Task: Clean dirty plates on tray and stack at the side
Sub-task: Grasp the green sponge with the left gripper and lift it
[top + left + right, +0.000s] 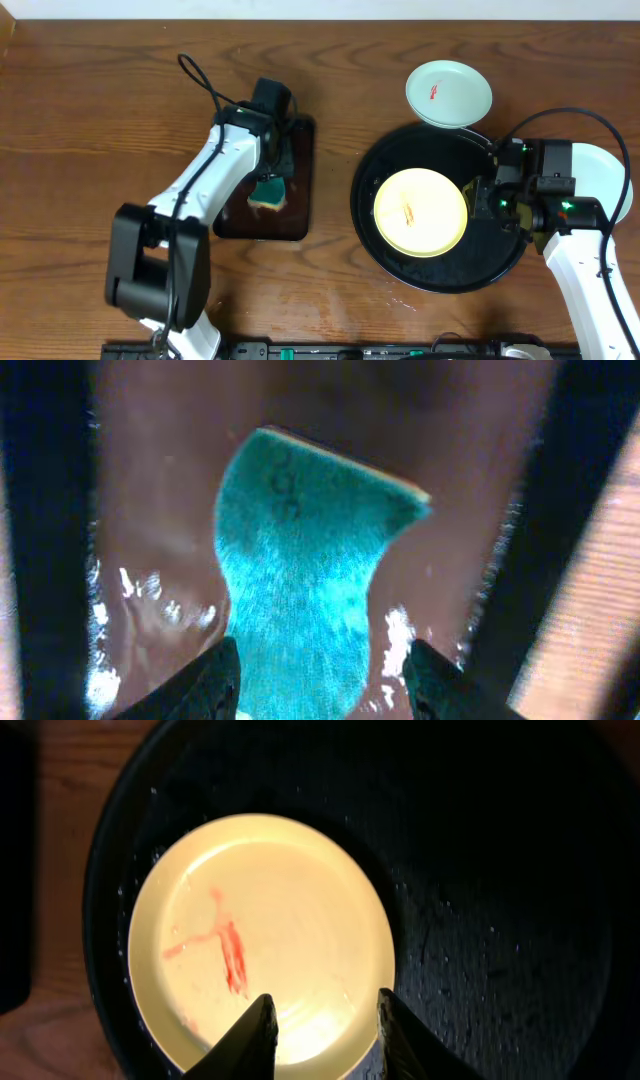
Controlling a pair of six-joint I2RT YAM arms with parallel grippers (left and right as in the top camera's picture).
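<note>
- Closing on a teal sponge (300, 590), the left hand (320, 650) is still half open, with a finger at each side of the sponge's narrowed end.
- That sponge is over the brown tray (298, 215), which lies on the left half of the tabletop (100, 100). I cannot tell whether the sponge touches the tray.
- The wet, glossy black tray (500, 250) sits on the right half of the tabletop, well apart from the brown one.
- The yellow plate (420, 212) lies flat inside the black tray, left of its centre, with a red smear (230, 945) across its face.
- The right hand (323, 998) is released, its fingers spread over the yellow plate's near rim. The pictures do not show whether they touch the plate.
- One mint plate (448, 90) lies at the far side, its near edge overlapping the black tray's rim. It carries a small red mark (433, 93).
- The other mint plate (605, 175) rests on the tabletop just right of the black tray, partly hidden by the right arm. The part that shows looks clean.
</note>
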